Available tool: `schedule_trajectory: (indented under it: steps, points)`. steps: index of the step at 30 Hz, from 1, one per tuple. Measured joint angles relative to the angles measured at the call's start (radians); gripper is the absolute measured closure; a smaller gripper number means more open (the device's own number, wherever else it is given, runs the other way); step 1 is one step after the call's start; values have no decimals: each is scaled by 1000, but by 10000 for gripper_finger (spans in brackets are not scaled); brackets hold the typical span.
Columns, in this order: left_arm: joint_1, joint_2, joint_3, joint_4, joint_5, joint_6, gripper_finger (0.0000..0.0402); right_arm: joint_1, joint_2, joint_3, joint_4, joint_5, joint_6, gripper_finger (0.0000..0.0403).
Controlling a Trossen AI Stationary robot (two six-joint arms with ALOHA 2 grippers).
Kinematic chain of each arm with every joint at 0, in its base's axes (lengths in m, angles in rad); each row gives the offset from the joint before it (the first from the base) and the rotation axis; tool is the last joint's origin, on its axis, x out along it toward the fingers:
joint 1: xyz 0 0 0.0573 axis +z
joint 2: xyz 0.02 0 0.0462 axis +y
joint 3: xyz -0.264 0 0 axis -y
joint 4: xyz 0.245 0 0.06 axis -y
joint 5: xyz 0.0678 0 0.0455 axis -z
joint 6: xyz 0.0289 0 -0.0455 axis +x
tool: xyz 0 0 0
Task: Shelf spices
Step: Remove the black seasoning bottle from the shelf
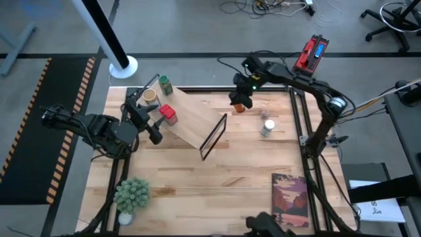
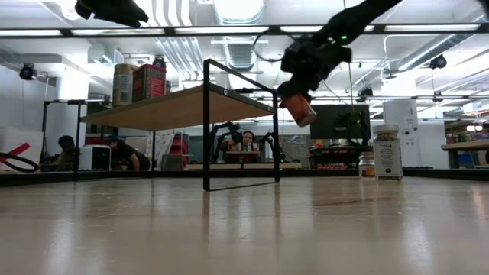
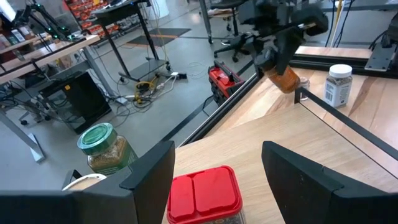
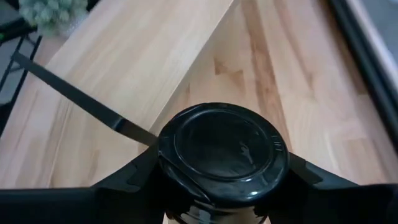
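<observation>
The slanted wooden shelf [image 1: 194, 115] stands on the table with its black frame [image 1: 214, 137] at one end. On it stand the green-lidded jar [image 1: 164, 84], the tan-topped jar [image 1: 150, 96] and the red tin [image 1: 168, 114]. My left gripper [image 1: 150, 122] is open, raised over the shelf, its fingers to either side of the red tin [image 3: 205, 196] without touching it. My right gripper [image 1: 240, 100] is shut on the dark-lidded brown jar [image 2: 300, 108] beyond the frame end. The white-lidded jar [image 1: 268, 127] and the small silvery-topped jar [image 1: 266, 115] stand on the table. My right gripper holds the brown jar by its dark lid [image 4: 224, 149], pinched between the two fingers [image 4: 134, 174] at the lid's opposite sides. It comes from above at a slant. The jar hangs below the fingers, tilted, its brown body [image 2: 302, 111] lifted clear of the table.
A potted plant [image 1: 131, 196] stands at the table's near left corner and a book [image 1: 289, 201] lies at the near right. Bare tabletop lies between them and under the shelf's raised end. People sit in the room beyond the table [image 2: 248, 141].
</observation>
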Motion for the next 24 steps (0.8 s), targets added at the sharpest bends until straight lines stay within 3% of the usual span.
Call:
schedule_trajectory:
  steps: [4,11,24]
  points:
    - [0,0,0,12,-1,7,171,-3,-80,-145,179,34,62,222]
    - [0,0,0,24,-2,10,171,-1,-138,-360,479,192,174,222]
    - [0,0,0,25,-1,14,171,-2,-133,-518,657,381,206,218]
